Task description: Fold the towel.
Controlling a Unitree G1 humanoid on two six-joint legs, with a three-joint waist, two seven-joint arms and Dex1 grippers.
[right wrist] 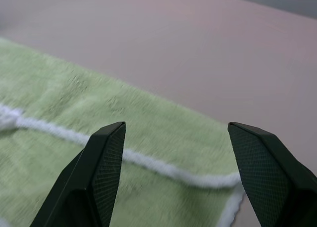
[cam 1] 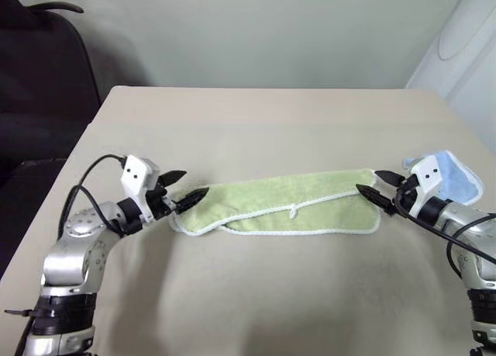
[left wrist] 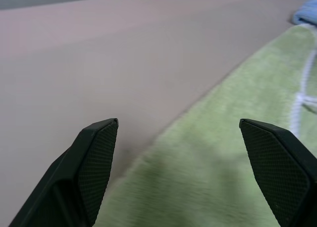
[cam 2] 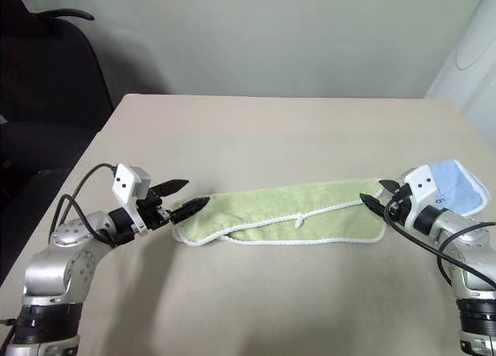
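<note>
Green towel [cam 1: 287, 206] lies folded lengthwise on table [cam 1: 256, 123]; left gripper [cam 1: 186, 187] at its 9 o'clock end, fingers spread; right gripper [cam 1: 373, 184] at 3 o'clock, fingers spread, empty.

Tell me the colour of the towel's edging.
White, clearest on the towel in the right wrist view.

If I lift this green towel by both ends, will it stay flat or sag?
The towel will probably sag in the middle: it is soft terry, lying limp and already folded once. Its layers may slide apart, since the white edging shows them offset.
</note>
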